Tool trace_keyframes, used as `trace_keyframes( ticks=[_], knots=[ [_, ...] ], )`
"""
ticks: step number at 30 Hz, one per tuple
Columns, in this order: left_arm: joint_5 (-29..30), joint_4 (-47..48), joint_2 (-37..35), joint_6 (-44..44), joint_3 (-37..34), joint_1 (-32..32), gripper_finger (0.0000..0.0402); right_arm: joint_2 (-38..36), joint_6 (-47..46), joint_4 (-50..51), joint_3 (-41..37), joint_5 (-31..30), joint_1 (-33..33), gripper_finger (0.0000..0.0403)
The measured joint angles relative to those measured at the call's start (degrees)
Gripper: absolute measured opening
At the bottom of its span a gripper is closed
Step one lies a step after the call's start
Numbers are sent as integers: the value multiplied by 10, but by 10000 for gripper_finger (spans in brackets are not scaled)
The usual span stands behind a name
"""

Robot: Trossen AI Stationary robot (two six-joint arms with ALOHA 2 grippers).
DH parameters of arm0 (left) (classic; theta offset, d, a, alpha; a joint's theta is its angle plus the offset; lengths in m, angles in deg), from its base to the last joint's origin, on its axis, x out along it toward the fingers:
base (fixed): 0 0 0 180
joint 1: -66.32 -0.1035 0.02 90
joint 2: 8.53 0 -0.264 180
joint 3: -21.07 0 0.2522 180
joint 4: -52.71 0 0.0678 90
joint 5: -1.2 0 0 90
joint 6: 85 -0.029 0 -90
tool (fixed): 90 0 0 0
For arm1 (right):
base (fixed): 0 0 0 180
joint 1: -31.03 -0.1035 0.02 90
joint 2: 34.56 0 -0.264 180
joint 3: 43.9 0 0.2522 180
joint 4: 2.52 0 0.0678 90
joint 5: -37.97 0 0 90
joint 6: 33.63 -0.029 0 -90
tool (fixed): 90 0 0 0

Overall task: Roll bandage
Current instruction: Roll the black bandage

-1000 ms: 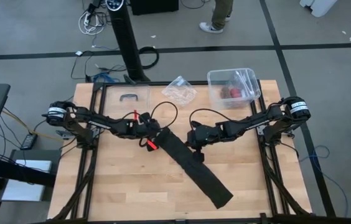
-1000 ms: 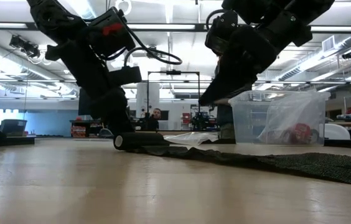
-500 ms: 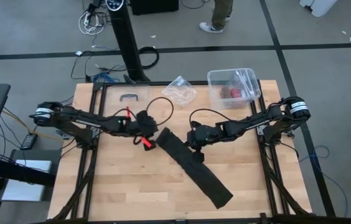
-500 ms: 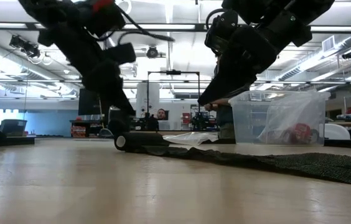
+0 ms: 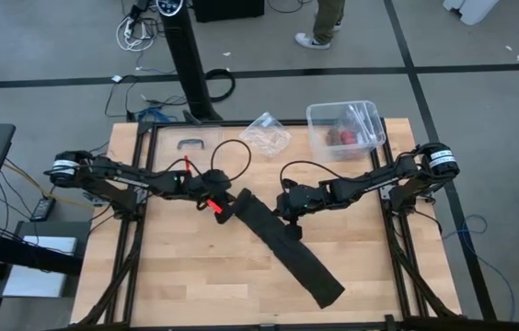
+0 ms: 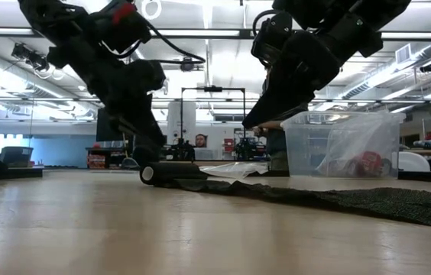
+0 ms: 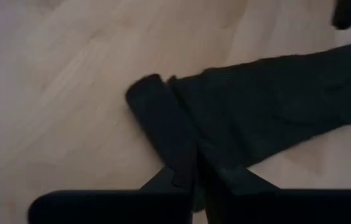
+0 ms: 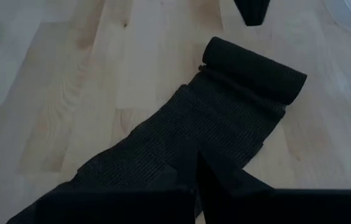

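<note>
The black bandage (image 5: 292, 253) lies flat on the wooden table, slanting from the middle toward the near right. Its far left end is wound into a small roll (image 5: 241, 199) (image 8: 253, 71) that rests on the tabletop. My left gripper (image 5: 228, 204) (image 7: 197, 180) is shut and slants down at the roll's left side, its tips just over the roll (image 6: 173, 173) in the low view. My right gripper (image 5: 289, 218) (image 8: 197, 165) is shut over the flat strip a little to the right of the roll. In the low view its tip (image 6: 247, 124) stands clear above the strip. My left gripper comes at the roll's near end (image 7: 182, 168) slanting down from the table's left, fingers shut. I cannot tell whether the tips touch the roll or stand just off it. The roll lies on the table.
A clear plastic box (image 5: 345, 129) with small things inside stands at the far right. A clear wrapper (image 5: 266, 131) lies at the far middle, and a clear lid with a handle (image 5: 189, 142) at the far left. The near left of the table shows bare wood.
My left gripper has risen off the roll, drawn back a little toward the table's left edge and rolled about its own axis. It then came back toward the roll. The roll and the strip have stayed where they were.
</note>
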Motion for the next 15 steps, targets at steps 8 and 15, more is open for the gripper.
trace_keyframes(
  ticks=[8, 15],
  knots=[
    [-81, 5, 0, 61, 0, -19, 116, 0, 0, 0, 0, 0, 0, 18],
    [-69, 5, 37, 62, 0, -19, 193, 0, 0, 0, 0, 0, 0, 19]
  ],
)
